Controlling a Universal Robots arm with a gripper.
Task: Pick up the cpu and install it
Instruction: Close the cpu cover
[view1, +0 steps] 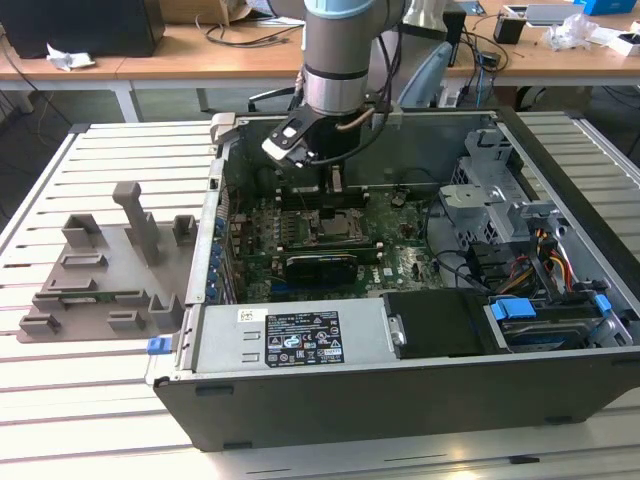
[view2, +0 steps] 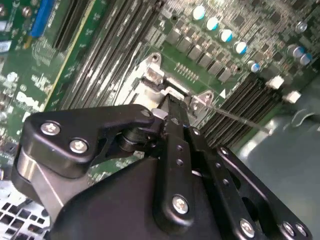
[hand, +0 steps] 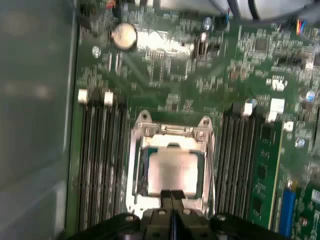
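Here we are over the open dark-grey metal computer case (view1: 300, 400), the arm plunging straight down into it. The black 2-fingered gripper (hand: 171, 195) hangs right above the middle of the green motherboard (hand: 165, 75). That upright pose makes sense: a straight drop keeps the fingers clear of the case walls and cables.

And the cpu (hand: 172, 170), that small flat silvery square chip: in the first wrist view it lies flat inside the square metal-edged socket frame (hand: 134, 165), between 2 banks of long dark memory slots (hand: 100, 165). It looks level and square to the frame, so I'd judge it is already laid in its seat.

Now the fingers. In both wrist views they are pressed together, with just a thin seam between them and nothing visible in the pinch. Their tips (view2: 170, 100) sit at the near edge of the chip; whether they touch it, I can't tell. Closed like that they make 1 narrow point, handy for a nudge or a press rather than a grasp.

A thin metal wire lever (view2: 240, 120) runs out from the socket's corner; latched or not, I cannot say.

Off to the exterior view's left, outside the case, the grey plastic tray with raised blocks (view1: 100, 270) sits on the slatted table (view1: 120, 160), well apart from the action. It looks like a staging spot for parts.
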